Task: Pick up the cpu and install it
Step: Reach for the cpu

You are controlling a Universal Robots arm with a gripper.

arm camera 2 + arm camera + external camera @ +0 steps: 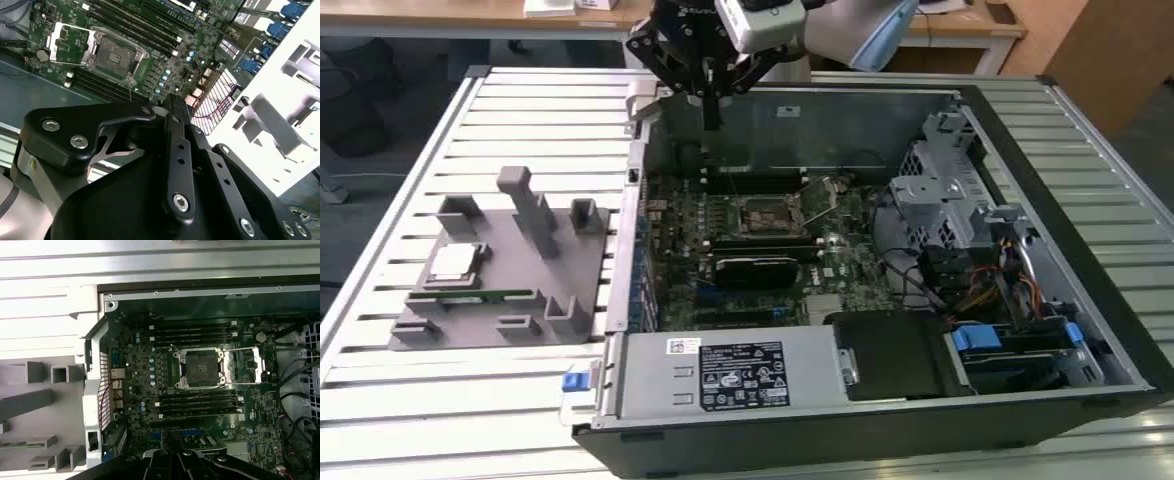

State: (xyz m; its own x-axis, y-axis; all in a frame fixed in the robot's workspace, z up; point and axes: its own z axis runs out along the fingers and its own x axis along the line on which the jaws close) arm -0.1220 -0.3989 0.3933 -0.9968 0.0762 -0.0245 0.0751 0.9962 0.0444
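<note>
Slatted metal surface (400, 400) with an open computer case (921, 430) and a grey fixture plate (480, 322). The cpu (456, 262) lies flat on the plate at left-centre of the exterior view: small, square, silvery top, tan rim. Probably light, rigid and fragile; grip opposite edges. Jaws at top centre are pressed together, empty.

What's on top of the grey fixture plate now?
The cpu and a green memory stick rest on the fixture plate; the surface beneath them is covered.
</note>
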